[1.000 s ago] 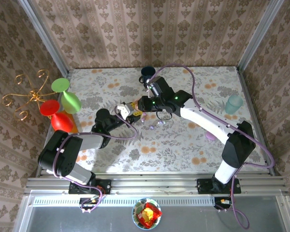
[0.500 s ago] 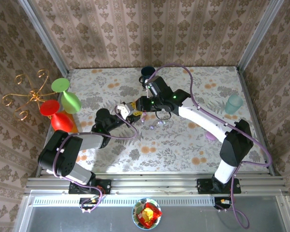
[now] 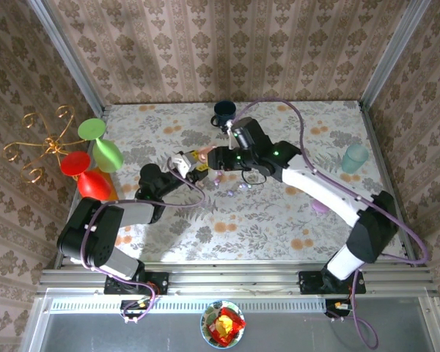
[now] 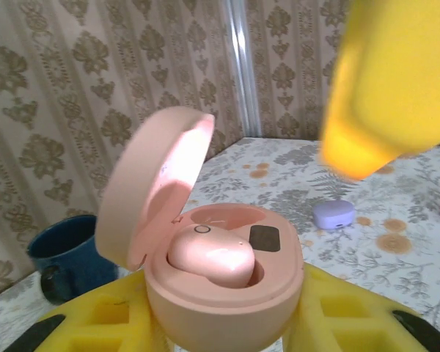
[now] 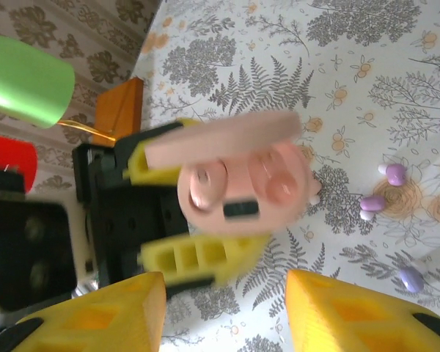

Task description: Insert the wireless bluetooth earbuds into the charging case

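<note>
Out in the middle of the flowered table (image 3: 279, 220), the left gripper (image 4: 224, 326) holds the pink charging case (image 4: 227, 282) off the surface. Its yellow fingers (image 5: 198, 257) are pinched on either flank of the base, and the lid is tipped open. One pink earbud (image 4: 209, 257) sits in a well of the case. The well beside it looks empty to me.

The right gripper (image 5: 226, 277) hangs just beside the case with its jaws spread and nothing between them. I take this as the point where one bud is in and the next has to be fetched.

The loose earbuds (image 5: 372, 203), whitish-pink and lilac, lie on the cloth a little nearer the arms than the case. The right arm would need to drop to one of them and close carefully, since it is tiny, glossy and likely to skid. Then it must carry the bud up and turn it to suit the open well while the left arm keeps the case level.

I can read no brand or lettering anywhere. The dark rectangle (image 4: 264, 238) on the case face shows nothing legible, and neither does the lilac case (image 4: 334, 214) or the blue mug (image 4: 66, 253).
</note>
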`<state>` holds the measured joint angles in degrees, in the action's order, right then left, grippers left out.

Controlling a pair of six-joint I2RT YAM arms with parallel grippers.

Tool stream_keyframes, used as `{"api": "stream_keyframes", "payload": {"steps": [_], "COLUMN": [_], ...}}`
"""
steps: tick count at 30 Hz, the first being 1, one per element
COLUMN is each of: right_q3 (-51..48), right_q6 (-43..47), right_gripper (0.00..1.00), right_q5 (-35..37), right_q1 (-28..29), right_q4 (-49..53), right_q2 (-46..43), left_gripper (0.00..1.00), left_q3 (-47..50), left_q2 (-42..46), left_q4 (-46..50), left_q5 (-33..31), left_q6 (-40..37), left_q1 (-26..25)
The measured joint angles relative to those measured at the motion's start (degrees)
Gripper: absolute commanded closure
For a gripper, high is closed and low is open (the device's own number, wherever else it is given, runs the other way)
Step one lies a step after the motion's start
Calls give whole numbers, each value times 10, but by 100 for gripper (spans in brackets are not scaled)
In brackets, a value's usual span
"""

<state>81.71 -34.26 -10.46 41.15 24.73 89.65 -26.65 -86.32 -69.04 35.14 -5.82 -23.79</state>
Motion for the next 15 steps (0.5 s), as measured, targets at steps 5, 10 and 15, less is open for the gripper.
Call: {"api": "stream_keyframes", "payload": {"steps": [5,10,15], "right_q3": [-100,-165,-167], "right_q6": [-22,-63,-82], "right_gripper": [50,50,49], "right_q5": [23,25,17], "right_q1": [-10,-50,-60], "right_q4": [-61,-102,-124], "right_q2": [-81,-84,-29], "left_gripper": [68,68,68], "left_q3": [4,12,12], "left_q2": [4,38,77], "left_q4": [-9,-9,-9], "left_q5": [2,2,3], "left_q6": [15,28,40], "left_q1": [14,24,25]}}
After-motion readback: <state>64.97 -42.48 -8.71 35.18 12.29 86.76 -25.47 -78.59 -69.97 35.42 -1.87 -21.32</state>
